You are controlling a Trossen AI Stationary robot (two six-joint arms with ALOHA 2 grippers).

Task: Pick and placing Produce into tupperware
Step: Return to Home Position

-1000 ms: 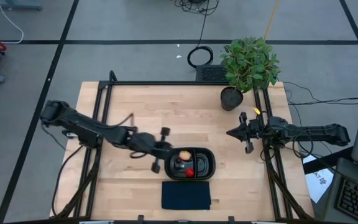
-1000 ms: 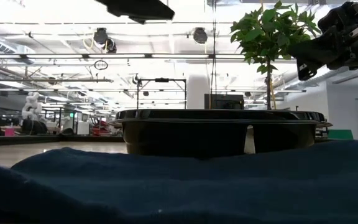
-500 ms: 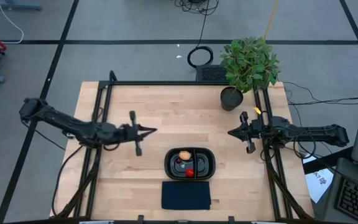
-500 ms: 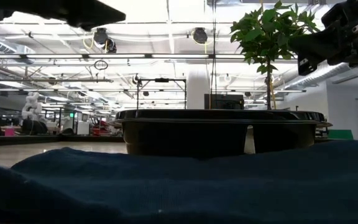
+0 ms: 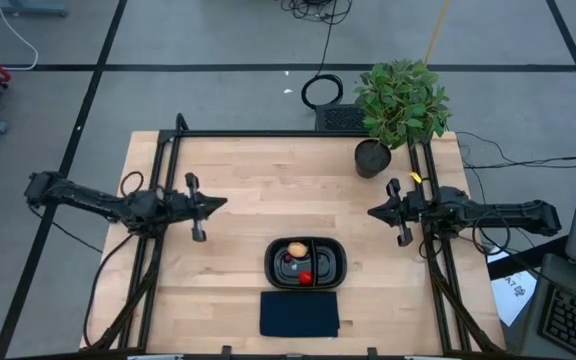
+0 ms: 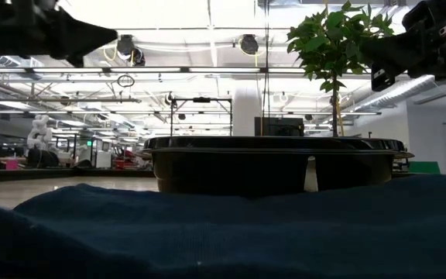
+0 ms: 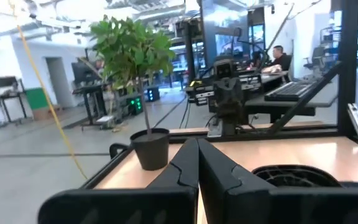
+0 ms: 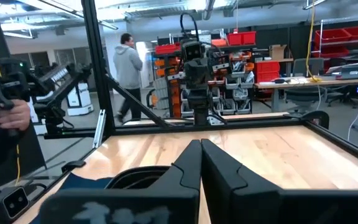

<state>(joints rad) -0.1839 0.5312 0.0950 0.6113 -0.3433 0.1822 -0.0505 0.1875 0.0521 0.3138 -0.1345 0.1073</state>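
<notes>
Jaws on both arms are closed tight and hold nothing: in each wrist view the two dark fingers (image 7: pixel 180 167) meet along their full length with no gap and no object between them.

Left gripper (image 5: pixel 215 204) hangs above the table (image 5: pixel 268 165) close to its left edge, pointing toward the middle. Right gripper (image 5: pixel 376 213) mirrors it by the right edge, pointing inward. Judged from this posture, both arms are parked or nearly so, clear of the work.

Tupperware (image 5: pixel 342 262) sits near the middle of the long edge opposite the potted plant (image 5: pixel 401 100), with the dark blue cloth (image 5: pixel 299 313) just beside it, between it and that edge. Inside lie the tan-orange ball (image 5: pixel 297 249), the bright red ball (image 5: pixel 306 277) and the small dark red piece (image 5: pixel 288 265). All three appear to sit in the compartment on the left arm's side; the other compartment looks bare. No produce shows loose on the table, so I judge the placing finished.

Change noted: one second ago the left gripper was at the tupperware's rim on the left side. Half a second ago it had drawn back to open table. Now it is farther back again, well apart from the tupperware. Right arm, tupperware and contents show no shift across the three high views.

Risk is low: the retreat path carries nothing and crosses bare wood.
</notes>
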